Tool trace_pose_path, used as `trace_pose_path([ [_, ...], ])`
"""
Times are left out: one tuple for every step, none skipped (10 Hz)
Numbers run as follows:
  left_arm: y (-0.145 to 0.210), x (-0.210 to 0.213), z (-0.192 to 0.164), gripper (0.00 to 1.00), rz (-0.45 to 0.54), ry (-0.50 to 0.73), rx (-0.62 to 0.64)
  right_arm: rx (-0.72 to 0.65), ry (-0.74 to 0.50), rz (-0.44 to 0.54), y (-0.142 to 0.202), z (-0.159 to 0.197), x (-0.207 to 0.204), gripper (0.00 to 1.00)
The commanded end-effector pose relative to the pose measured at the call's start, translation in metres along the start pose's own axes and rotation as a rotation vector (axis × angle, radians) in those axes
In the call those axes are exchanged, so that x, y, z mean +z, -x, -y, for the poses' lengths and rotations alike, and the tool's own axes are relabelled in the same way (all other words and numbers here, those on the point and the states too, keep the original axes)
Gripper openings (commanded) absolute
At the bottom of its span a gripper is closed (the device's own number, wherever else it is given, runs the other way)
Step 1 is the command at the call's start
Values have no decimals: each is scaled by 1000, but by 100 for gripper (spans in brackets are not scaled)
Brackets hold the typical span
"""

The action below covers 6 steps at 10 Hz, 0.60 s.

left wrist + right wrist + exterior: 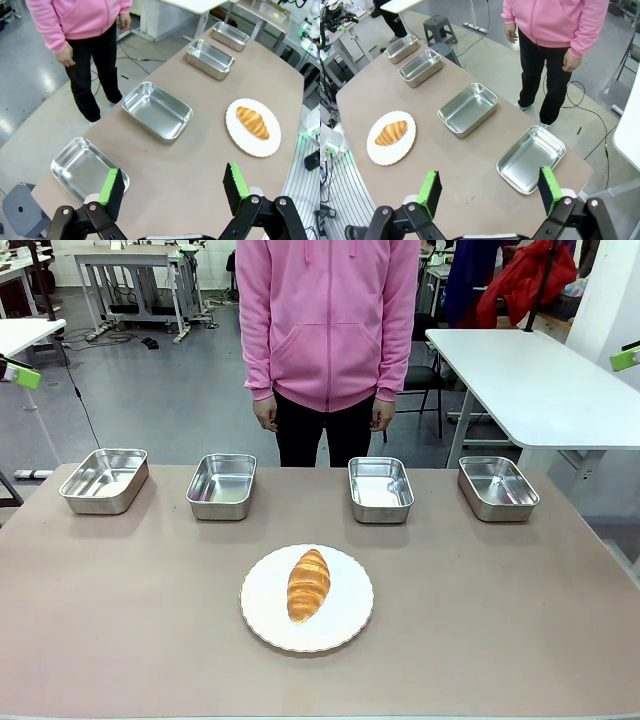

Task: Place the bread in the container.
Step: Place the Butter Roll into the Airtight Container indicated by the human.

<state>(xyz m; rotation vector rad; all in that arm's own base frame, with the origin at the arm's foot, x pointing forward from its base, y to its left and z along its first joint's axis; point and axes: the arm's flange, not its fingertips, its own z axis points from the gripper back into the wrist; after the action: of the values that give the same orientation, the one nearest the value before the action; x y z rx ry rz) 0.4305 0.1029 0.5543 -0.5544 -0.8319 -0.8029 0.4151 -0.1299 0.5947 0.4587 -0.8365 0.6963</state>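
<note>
Front view: brown bench (pixel 120 630), round white plate (pixel 348 628) at centre on the near half. Bread (pixel 308 584) lies on the plate, long axis running near to far, its far tip leaning slightly right. It touches the plate alone.

Far half of the bench: four steel containers in a row, all upright, each apart from its neighbour.
- left-end container (pixel 100 502)
- left-middle container (pixel 218 510)
- right-middle container (pixel 381 514)
- right-end container (pixel 495 510)

All four look alike; cannot tell which one is meant. The plate sits on the near side of the gap between the two middle ones, well apart from both.

Person (pixel 328 330) in a pink hooded top stands at the far edge behind that same gap, hands (pixel 265 415) hanging at the sides, off the bench.

Left wrist view: left gripper (pixel 172 172) raised above the left end of the bench, jaws spread wide, nothing between the green pads (pixel 111 187). Left-end container lies just beyond one pad, a corner hidden behind it.

Right wrist view: right gripper (pixel 488 174) raised above the right end, jaws likewise spread wide, holding nothing. Right-end container lies just beyond the pads. Grey stool (pixel 438 25) on the floor off the far-left corner.

Background: white tables (pixel 530 370), a cable (pixel 85 410) on the floor.
</note>
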Motion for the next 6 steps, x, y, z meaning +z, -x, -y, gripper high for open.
trace_pose_path([
  [1,1,0,100,4,6,3,7,-6,7,0,0,-1,100],
  [1,1,0,100,4,6,3,7,-6,7,0,0,-1,100],
  [1,1,0,100,4,6,3,7,-6,7,0,0,-1,100],
  [1,1,0,100,4,6,3,7,-6,7,0,0,-1,100],
  [1,1,0,100,4,6,3,7,-6,7,0,0,-1,100],
  [1,1,0,100,4,6,3,7,-6,7,0,0,-1,100],
])
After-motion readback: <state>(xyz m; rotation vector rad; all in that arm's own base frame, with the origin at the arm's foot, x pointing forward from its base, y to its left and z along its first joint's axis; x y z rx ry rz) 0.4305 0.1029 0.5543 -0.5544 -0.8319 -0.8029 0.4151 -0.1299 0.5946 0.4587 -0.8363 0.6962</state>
